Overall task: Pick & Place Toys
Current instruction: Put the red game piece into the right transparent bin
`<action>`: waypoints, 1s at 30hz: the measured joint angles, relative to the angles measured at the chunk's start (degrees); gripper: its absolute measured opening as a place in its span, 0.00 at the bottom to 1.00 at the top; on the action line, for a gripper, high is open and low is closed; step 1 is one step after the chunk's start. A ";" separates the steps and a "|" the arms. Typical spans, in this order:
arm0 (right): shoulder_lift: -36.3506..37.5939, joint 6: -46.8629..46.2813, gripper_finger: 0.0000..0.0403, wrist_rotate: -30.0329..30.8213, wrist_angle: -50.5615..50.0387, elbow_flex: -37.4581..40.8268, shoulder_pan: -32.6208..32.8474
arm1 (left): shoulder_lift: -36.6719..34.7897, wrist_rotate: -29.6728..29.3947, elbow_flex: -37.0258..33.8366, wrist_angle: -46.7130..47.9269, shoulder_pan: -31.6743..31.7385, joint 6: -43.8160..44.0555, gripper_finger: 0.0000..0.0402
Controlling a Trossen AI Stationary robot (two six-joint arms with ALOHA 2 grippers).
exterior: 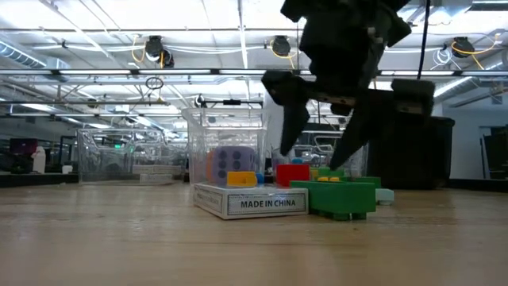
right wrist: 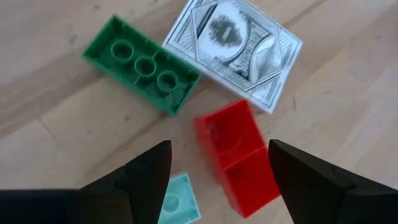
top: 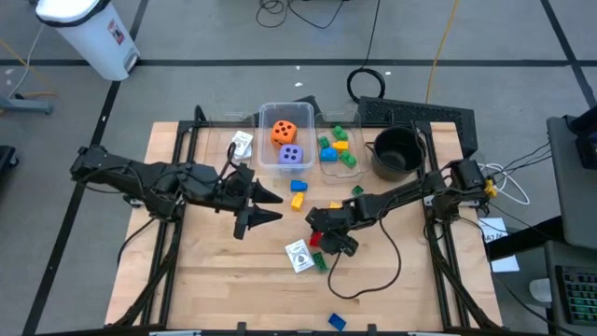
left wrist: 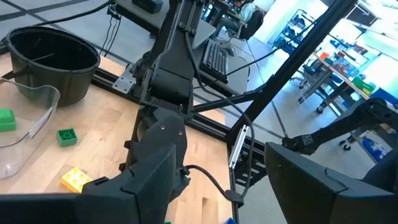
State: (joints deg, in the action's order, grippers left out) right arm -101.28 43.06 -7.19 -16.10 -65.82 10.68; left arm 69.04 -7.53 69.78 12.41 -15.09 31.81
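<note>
Nearest the front edge of the bench, a blue brick lies alone, well apart from everything else. Farther in, the right gripper hangs over a tight cluster with its fingers apart and nothing held, straddling the red brick. That brick touches the white card box, with the long green brick just beside it and a small pale green piece near 1 fingertip. The risk is plain: with neighbours this close, a descending finger could land on the card box or the pale piece, shoving the red brick aside or pinching 2 things at once. Beyond, the left gripper waits mid-bench, fingers apart and empty. At the back edge, 1 clear bin holds the orange die and purple die; the black pot stands toward the back right corner.
</note>
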 joint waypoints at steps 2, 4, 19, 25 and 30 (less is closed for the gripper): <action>-0.90 1.00 0.64 0.70 1.90 -0.09 0.00 | 0.00 -0.01 0.02 0.39 0.00 -0.02 0.62; -1.76 1.52 0.64 2.84 2.19 -0.12 0.02 | 0.00 -0.02 0.02 0.42 0.00 -0.02 0.62; -4.84 2.15 0.64 4.23 1.05 -0.02 -0.17 | 0.00 -0.07 0.04 1.16 0.00 0.42 0.62; -4.84 -0.68 0.52 4.40 1.24 -0.02 -0.22 | 0.00 -0.09 0.04 1.16 0.00 0.37 0.62; -4.82 -3.37 0.35 4.39 1.25 -0.02 -0.20 | 0.00 -0.09 0.04 1.18 0.00 0.22 0.62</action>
State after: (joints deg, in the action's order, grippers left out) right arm -106.10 39.69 -2.81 -14.85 -65.84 10.48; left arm 69.04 -7.62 69.82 13.58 -15.09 32.03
